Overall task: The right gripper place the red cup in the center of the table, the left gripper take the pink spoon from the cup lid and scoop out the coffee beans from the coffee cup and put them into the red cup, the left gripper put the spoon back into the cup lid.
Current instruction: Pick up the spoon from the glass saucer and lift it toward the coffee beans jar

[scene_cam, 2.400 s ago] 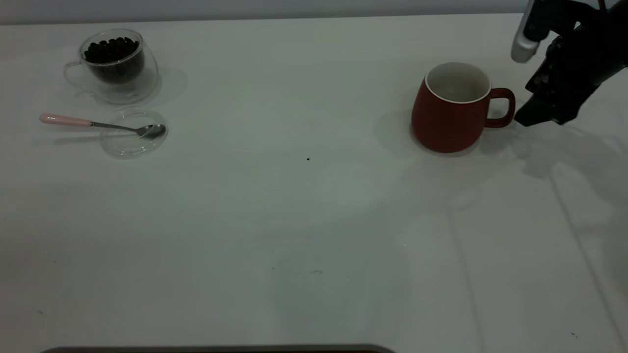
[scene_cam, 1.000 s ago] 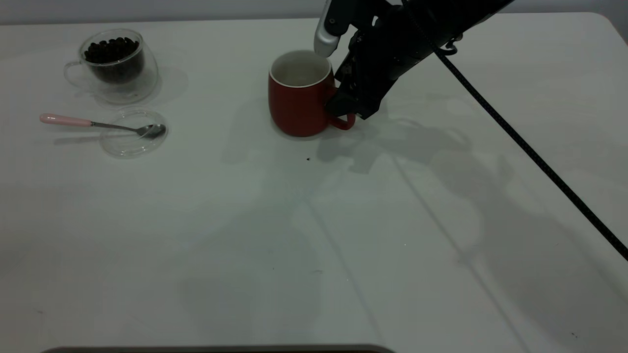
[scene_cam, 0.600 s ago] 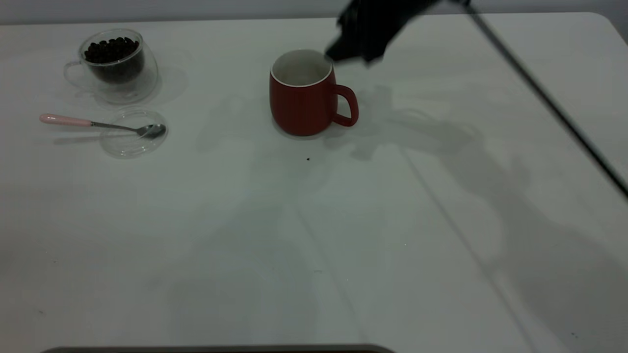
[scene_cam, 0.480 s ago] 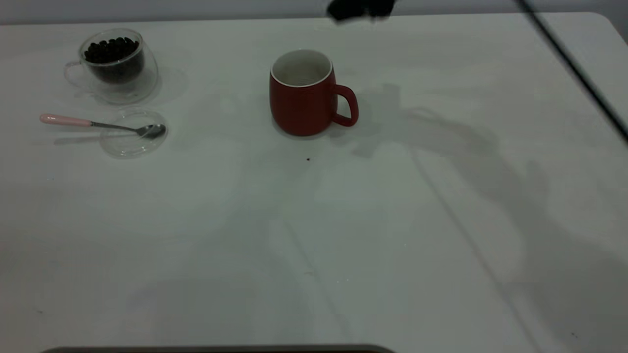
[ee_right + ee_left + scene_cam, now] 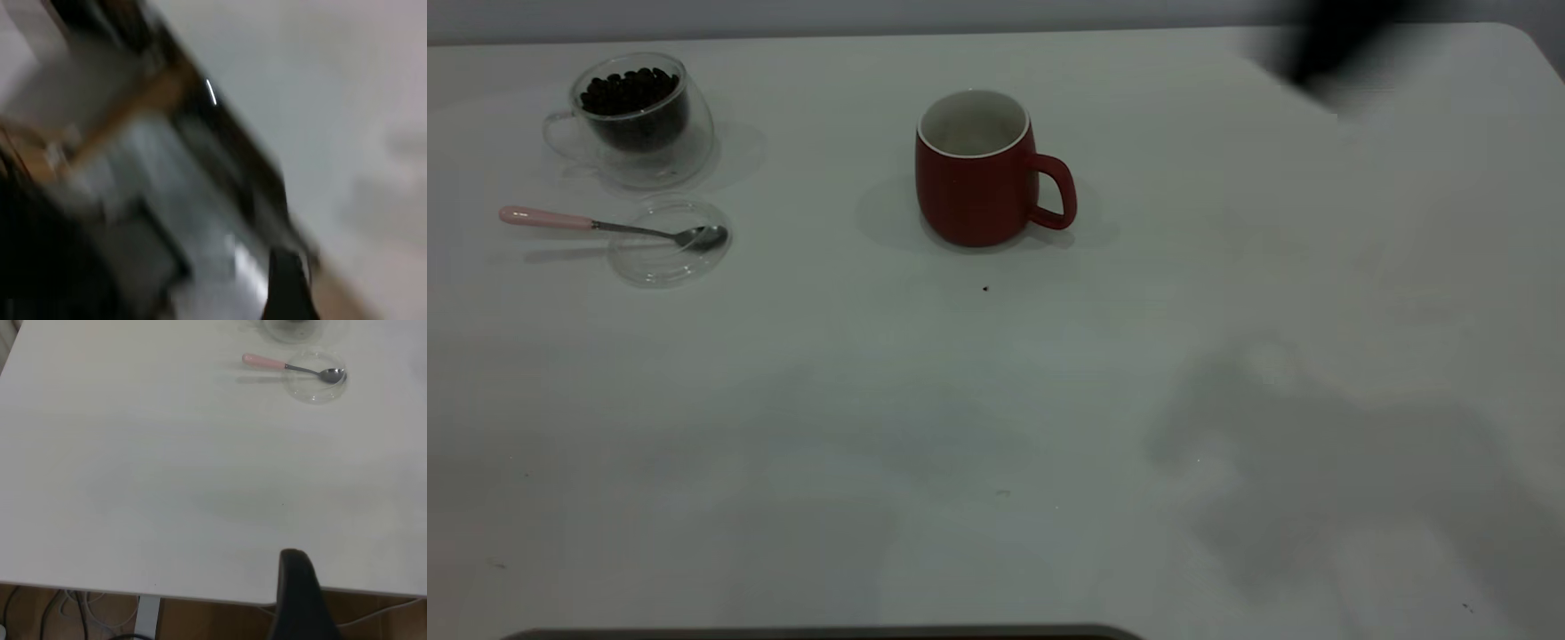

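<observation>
Exterior view: red cup (image 5: 975, 185) well apart from right gripper (image 5: 1325, 53)

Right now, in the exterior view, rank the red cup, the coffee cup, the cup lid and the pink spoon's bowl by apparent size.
1. Red cup.
2. Coffee cup, nearly as wide.
3. Cup lid.
4. Pink spoon: its bowl is smallest.
</observation>
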